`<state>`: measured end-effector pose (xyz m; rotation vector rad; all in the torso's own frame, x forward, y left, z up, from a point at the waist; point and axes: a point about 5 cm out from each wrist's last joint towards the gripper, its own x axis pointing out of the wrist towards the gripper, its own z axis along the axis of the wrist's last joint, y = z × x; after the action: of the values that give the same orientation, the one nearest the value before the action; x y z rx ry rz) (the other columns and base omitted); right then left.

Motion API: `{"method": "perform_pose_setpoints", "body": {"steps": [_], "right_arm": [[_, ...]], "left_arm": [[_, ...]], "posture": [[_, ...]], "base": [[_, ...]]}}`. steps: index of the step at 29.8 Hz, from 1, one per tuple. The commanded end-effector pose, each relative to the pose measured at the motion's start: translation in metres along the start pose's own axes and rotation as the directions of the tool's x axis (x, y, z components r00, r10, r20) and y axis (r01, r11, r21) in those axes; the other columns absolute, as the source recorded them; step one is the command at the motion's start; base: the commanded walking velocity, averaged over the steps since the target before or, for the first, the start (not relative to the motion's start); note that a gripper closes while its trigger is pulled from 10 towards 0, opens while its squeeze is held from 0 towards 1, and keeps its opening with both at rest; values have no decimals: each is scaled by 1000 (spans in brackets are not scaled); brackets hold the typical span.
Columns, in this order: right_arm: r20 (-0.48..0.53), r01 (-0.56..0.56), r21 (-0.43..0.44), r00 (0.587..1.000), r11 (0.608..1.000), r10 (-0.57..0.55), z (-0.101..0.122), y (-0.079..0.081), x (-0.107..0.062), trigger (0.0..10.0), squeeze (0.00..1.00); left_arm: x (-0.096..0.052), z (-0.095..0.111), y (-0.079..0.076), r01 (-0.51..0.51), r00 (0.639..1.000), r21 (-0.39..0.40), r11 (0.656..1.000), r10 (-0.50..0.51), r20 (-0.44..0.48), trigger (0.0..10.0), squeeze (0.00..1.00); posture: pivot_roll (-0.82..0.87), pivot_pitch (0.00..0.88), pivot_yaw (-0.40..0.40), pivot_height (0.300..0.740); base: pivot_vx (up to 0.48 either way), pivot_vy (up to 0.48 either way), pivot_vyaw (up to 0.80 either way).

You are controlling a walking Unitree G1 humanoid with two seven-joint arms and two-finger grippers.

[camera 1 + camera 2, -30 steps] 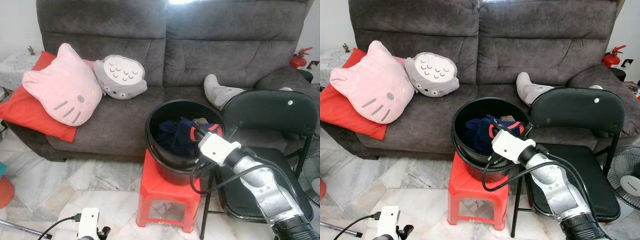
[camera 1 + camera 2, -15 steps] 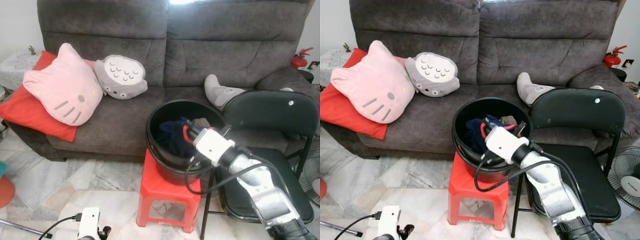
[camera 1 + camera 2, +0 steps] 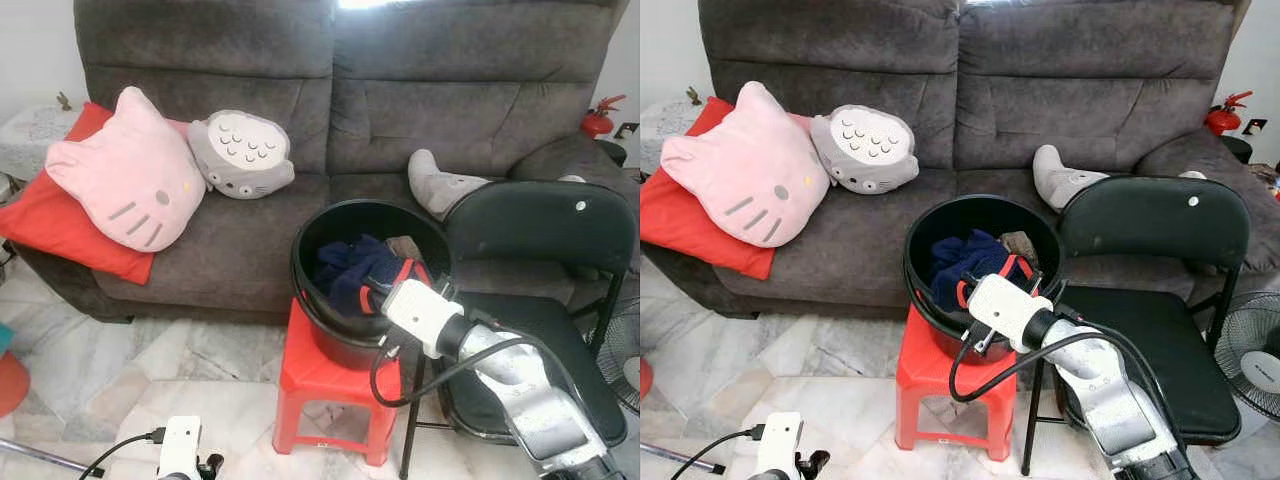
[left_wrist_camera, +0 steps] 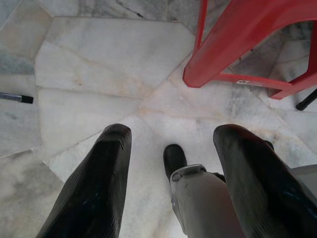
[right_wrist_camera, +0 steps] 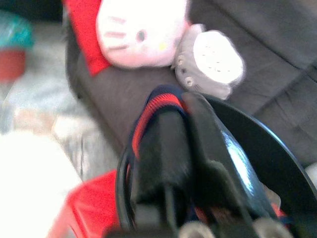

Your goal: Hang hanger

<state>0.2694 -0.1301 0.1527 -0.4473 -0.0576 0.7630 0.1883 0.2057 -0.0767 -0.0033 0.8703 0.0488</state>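
Observation:
A black bucket (image 3: 302, 250) stands on a red stool (image 3: 312, 372) in front of the sofa. It holds a navy garment with red trim (image 3: 352, 268), bunched up below the rim. My right gripper (image 3: 388, 288) is at the bucket's near rim, shut on a red-edged fold of that garment. In the right wrist view the black fingers (image 5: 166, 144) pinch the navy and red cloth (image 5: 154, 105). My left gripper (image 4: 173, 131) hangs low over the marble floor with its fingers apart and nothing between them.
A black folding chair (image 3: 540, 225) stands right of the stool, beside my right arm. The grey sofa (image 3: 330, 90) behind carries a pink cat cushion (image 3: 125, 170), a grey owl cushion (image 3: 240, 152) and a red cushion (image 3: 40, 225). A fan (image 3: 1255, 362) is at far right.
My right gripper has drawn back from inside the bucket toward its near rim. The navy garment still lies bunched inside the bucket, below the rim. The left arm is still.

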Motion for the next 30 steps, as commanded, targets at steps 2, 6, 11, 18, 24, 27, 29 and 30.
{"method": "perform_pose_setpoints", "body": {"steps": [2, 6, 11, 18, 24, 27, 29, 30], "right_arm": [[70, 1, 61, 998, 998, -5, 18, 0, -7, 10000, 0], [95, -105, 137, 991, 985, 93, 27, 18, -18, 10000, 0], [28, -75, 165, 997, 983, 72, 14, 14, -24, 10000, 0], [-114, 82, 232, 992, 969, -57, -12, 1, -26, 10000, 0], [-167, 101, 259, 984, 961, -58, -26, 5, -28, 10000, 0], [-153, 0, 281, 987, 960, 45, -25, 16, -30, 10000, 0], [-181, -32, 261, 980, 965, 82, -28, 19, -32, 10000, 0], [-199, -38, 263, 976, 964, 92, -31, 19, -34, 10000, 0]], "left_arm": [[-2, -8, 2, -8, 999, 13, 1000, 8, -35, 10000, 0], [-2, -9, 1, -5, 999, 17, 1000, 6, -39, 10000, 0], [-1, -9, -4, 4, 999, 22, 1000, -3, -39, 10000, 0], [0, -7, -8, 14, 999, 42, 999, -12, -42, 10000, 0], [0, -8, -7, 11, 999, 47, 999, -8, -49, 10000, 0], [0, -8, -5, 6, 999, 47, 999, -4, -51, 10000, 0], [0, -8, -5, 5, 999, 48, 999, -2, -52, 10000, 0], [0, -8, -5, 4, 999, 47, 999, -2, -53, 10000, 0]], "posture": [[-58, 0, -3, 740], [-58, 0, -3, 740], [-70, 0, -4, 740], [-67, 0, -6, 740], [-65, 0, -6, 740], [-65, 0, -5, 740], [-64, 0, -6, 740], [-65, 0, -6, 740]], "base": [[0, 0, 0], [0, 0, 0], [0, 0, 0], [0, 0, 0], [0, 0, 0], [0, 0, 0], [0, 0, 0], [0, 0, 0]]}}
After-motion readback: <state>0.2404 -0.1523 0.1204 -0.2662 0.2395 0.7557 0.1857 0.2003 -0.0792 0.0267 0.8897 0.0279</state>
